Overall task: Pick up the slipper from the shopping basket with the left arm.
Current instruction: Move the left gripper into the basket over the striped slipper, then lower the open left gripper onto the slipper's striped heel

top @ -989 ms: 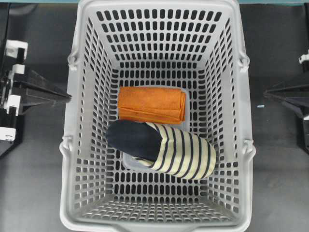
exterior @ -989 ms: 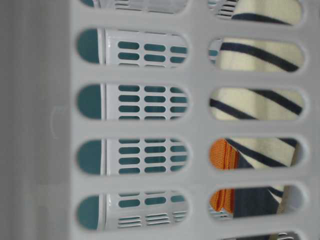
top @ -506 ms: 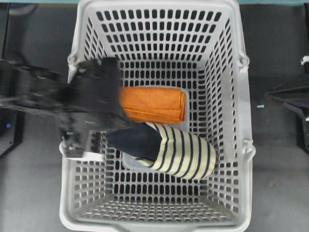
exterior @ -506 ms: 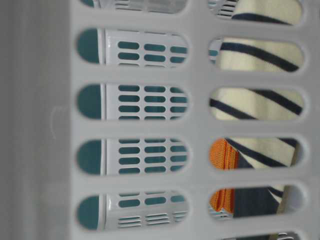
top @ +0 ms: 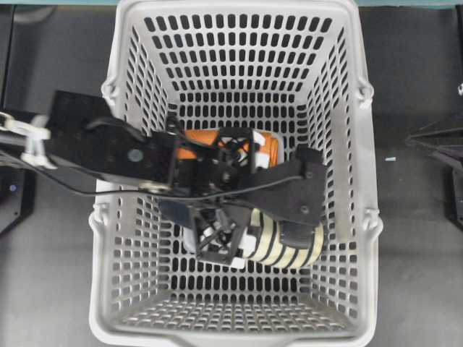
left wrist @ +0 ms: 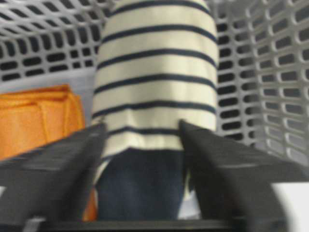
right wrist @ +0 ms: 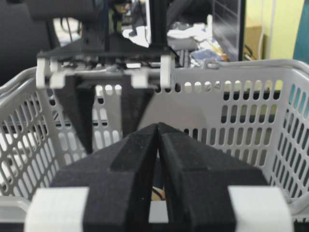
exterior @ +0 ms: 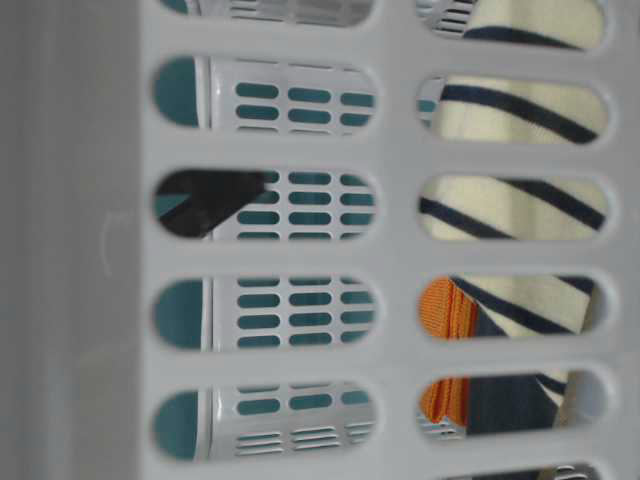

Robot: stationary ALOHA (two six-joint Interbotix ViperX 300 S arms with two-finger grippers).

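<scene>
Slipper (left wrist: pixel 154 96), cream w/ navy stripes, soft: sits btwn left tool's (left wrist: pixel 140 159) wide-open, empty fingers; drop lower, squeeze the navy heel, clear of orange cloth (left wrist: pixel 38 116) beside it.

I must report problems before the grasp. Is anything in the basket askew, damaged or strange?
Nothing stands out. The slipper lies flat and whole on the floor of the shopping basket, beside the folded orange cloth. The left gripper is open, one finger at each side of the slipper's navy heel part. The right gripper is shut, outside the basket.
</scene>
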